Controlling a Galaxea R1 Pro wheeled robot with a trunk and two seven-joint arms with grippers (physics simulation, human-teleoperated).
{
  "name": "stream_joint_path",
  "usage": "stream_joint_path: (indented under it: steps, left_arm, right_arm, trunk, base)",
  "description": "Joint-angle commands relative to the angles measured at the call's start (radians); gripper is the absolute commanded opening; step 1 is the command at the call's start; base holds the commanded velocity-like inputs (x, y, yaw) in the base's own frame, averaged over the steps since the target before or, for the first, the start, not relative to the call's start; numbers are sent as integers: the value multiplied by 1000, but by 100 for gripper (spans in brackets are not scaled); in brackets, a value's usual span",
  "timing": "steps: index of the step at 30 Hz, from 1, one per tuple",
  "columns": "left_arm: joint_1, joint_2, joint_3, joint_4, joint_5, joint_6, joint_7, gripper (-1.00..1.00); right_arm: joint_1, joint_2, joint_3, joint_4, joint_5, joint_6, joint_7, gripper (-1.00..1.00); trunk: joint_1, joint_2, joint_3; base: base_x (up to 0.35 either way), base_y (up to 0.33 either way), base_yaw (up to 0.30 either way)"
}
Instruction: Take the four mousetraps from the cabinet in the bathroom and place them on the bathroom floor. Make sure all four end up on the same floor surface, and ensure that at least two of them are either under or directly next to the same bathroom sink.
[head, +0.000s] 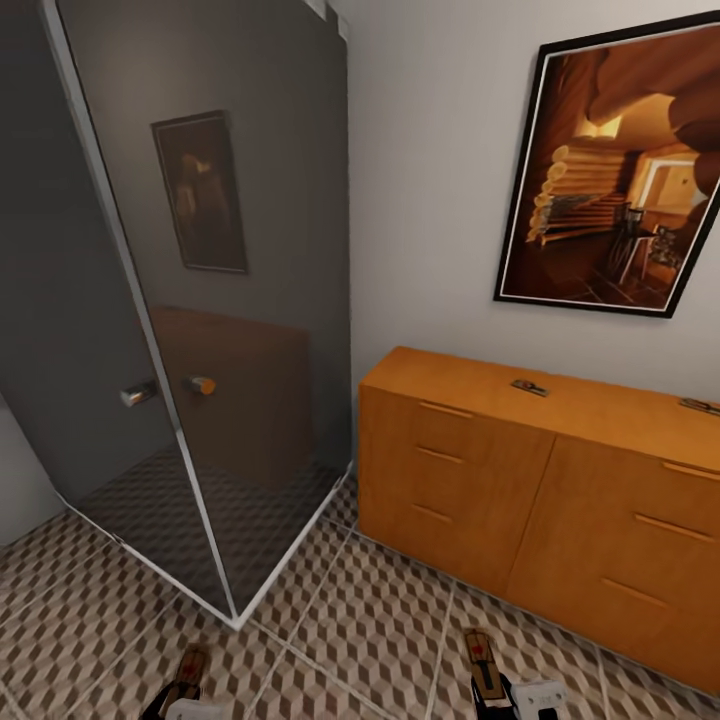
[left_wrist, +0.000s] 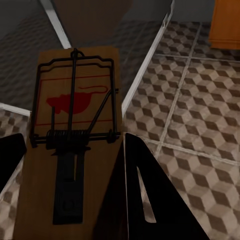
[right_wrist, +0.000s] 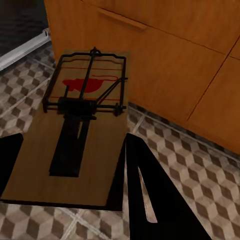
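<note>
Each of my grippers is shut on a mousetrap. In the left wrist view, a tan mousetrap (left_wrist: 75, 75) with a red mouse print lies between the dark fingers (left_wrist: 147, 200) of my left gripper (left_wrist: 72, 150), above the bathroom floor (left_wrist: 200, 135). My right gripper (right_wrist: 70, 150) holds a second mousetrap (right_wrist: 95, 82) just in front of the cabinet (right_wrist: 170, 65). In the head view both grippers, left (head: 183, 692) and right (head: 490, 695), sit low at the front edge. Two more mousetraps (head: 530, 387) (head: 700, 405) lie on the orange-brown cabinet (head: 470, 480) top.
A glass shower enclosure (head: 200, 300) with a metal frame corner (head: 235, 615) and a round handle (head: 200, 384) stands at the left. A framed picture (head: 615, 170) hangs on the wall above the cabinet. Cube-pattern tiles (head: 360, 620) stretch between shower and cabinet.
</note>
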Motion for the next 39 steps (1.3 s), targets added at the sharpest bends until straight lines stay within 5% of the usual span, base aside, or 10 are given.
stream_joint_path:
  steps: [1, 39]
  left_arm:
    - [-2, -1, -8, 3, 8, -4, 1, -100]
    - [-2, -1, -8, 3, 8, -4, 1, -100]
  right_arm:
    - [0, 0, -1, 0, 4, -3, 2, -100]
    - [0, 0, 0, 0, 4, -3, 3, -100]
  trunk:
    - [0, -1, -1]
    - [0, -1, -1]
  base:
    - [0, 0, 285]
    - [0, 0, 285]
